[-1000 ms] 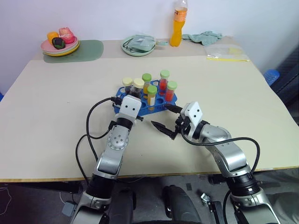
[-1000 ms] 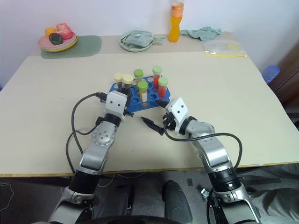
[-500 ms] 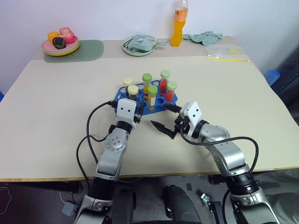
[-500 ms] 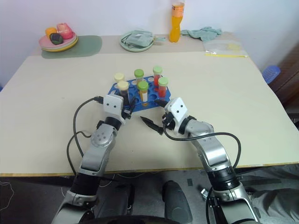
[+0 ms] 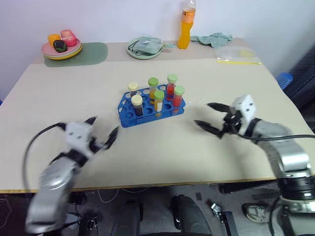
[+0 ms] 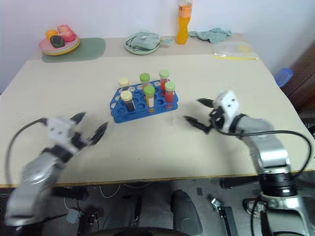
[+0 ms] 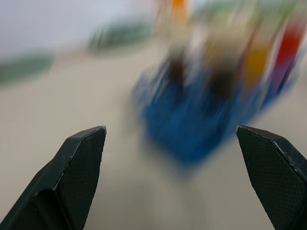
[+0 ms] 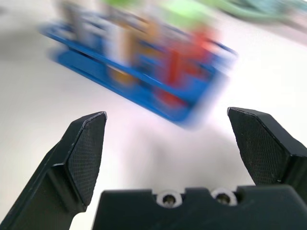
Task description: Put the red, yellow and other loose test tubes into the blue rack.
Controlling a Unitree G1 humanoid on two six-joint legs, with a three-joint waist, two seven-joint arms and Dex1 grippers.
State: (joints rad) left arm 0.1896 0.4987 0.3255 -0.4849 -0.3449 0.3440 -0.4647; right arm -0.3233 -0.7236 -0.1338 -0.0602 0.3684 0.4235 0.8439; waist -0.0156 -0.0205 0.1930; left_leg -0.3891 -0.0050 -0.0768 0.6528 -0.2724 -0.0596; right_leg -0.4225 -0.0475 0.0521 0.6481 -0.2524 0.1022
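The blue rack [image 5: 129, 118] stands in the middle of the table with several capped tubes upright in it. Red tubes with green caps [image 5: 172, 86] sit on its right side, yellow ones with green caps [image 5: 158, 102] in the middle, and dark ones with cream caps [image 5: 137, 104] on the left. My left gripper [image 5: 102, 130] hovers open and empty near the table's front left, apart from the rack. My right gripper [image 5: 203, 114] is open and empty to the right of the rack. Both wrist views look at the rack [image 7: 192, 129] between spread fingers [image 8: 86, 148].
Along the far edge are a tall orange bottle [image 5: 185, 29], a plate of fruit [image 5: 61, 46] on a green mat [image 5: 93, 51], a plate holding a cloth [image 5: 145, 48], a teal cloth [image 5: 212, 38] and a plastic bag [image 5: 236, 55].
My left gripper opened, letting go of the cream-capped tube now standing in the rack, and swung back to the left. My right gripper moved out to the right, still open.
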